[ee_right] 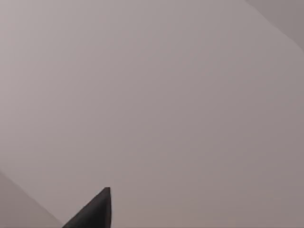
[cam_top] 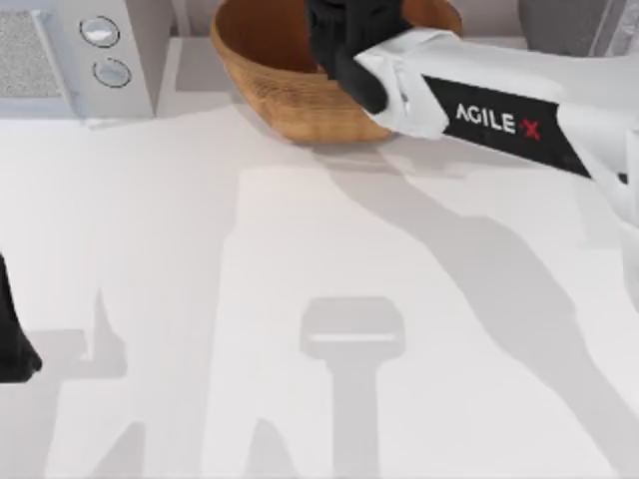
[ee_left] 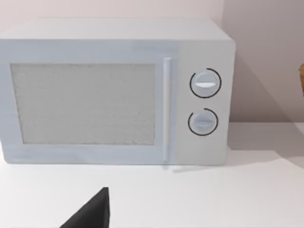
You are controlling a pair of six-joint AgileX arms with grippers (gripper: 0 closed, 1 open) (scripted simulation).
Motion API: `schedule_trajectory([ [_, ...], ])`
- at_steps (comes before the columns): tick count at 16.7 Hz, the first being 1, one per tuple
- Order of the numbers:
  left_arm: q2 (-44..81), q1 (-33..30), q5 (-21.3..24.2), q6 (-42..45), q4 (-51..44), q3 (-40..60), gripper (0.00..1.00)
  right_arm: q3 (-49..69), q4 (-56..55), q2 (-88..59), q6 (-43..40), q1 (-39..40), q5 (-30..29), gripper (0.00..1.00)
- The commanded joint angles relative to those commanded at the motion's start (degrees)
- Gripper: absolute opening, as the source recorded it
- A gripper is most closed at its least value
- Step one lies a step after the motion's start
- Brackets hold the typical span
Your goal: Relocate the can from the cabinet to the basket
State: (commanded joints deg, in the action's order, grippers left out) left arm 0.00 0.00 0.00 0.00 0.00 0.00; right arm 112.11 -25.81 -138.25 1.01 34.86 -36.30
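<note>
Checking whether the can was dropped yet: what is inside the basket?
The basket shows bare woven wall on its left; the right pincer hangs over its middle and covers the rest, so no can is visible.

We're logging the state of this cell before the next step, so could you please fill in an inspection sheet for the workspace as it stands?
Surface: white table, with arm shadows across it.
Job's things: wicker basket at the far edge, middle of the table; dark grey cabinet at the far right corner; can not made out.
Clutter: white microwave with two round knobs, door shut, at the far left.
Grippers: right gripper reaches over the basket, its fingers hidden; left gripper parked at the table's left edge.
Cables: nothing seen.
Surroundings: plain pale wall behind the microwave.
</note>
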Motion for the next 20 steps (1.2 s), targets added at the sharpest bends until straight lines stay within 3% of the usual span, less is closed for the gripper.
schedule_trajectory([
  [13, 0.0, 0.0, 0.0, 0.0, 0.0, 0.0, 1.0, -0.31, 0.05, 0.55, 0.01, -0.04, 0.14, 1.0],
  [20, 0.0, 0.0, 0.0, 0.0, 0.0, 0.0, 1.0, -16.24, 3.26, 21.01, -0.03, -5.45, 5.61, 1.0],
])
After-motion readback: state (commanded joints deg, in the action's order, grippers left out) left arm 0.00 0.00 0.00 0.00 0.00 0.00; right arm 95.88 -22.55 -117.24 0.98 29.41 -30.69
